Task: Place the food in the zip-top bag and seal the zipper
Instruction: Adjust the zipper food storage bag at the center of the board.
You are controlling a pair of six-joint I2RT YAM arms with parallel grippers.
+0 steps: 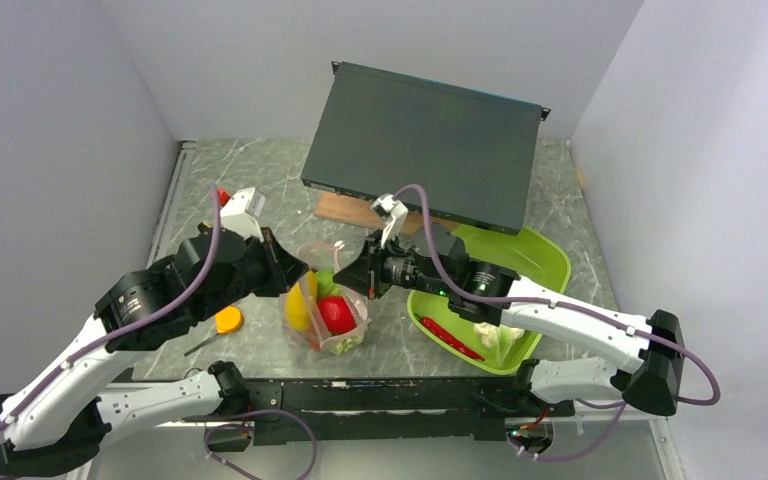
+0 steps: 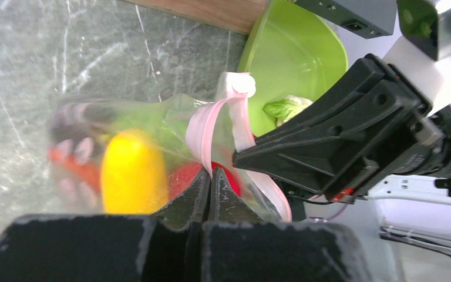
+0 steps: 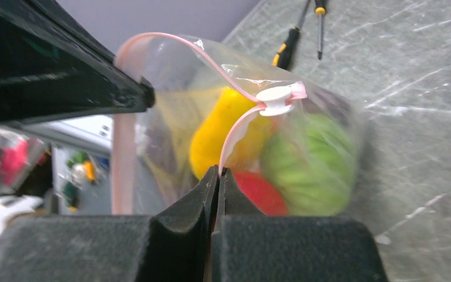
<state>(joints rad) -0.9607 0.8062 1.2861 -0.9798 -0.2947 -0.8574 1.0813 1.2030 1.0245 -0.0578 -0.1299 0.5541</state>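
Observation:
The zip-top bag [image 1: 326, 312] hangs above the table between both arms, its mouth held apart. Inside it I see a yellow fruit [image 2: 132, 170], a red tomato [image 3: 259, 194] and a green cabbage [image 3: 312, 164]. My left gripper [image 2: 209, 176] is shut on the pink zipper [image 2: 202, 126] at the bag's left rim. On the opposite rim, my right gripper [image 3: 218, 173] is shut on the zipper [image 3: 235, 132], just below the white slider [image 3: 276, 97]. In the top view the left gripper [image 1: 296, 280] and right gripper [image 1: 360, 280] face each other across the bag.
A lime-green tray [image 1: 535, 255] at the right holds a red chili [image 1: 450, 338] and a white cauliflower [image 1: 497, 337]. A dark flat box [image 1: 425, 145] leans over a wooden block [image 1: 345, 210] behind. Yellow-handled screwdrivers [image 3: 288, 44] lie left of the bag.

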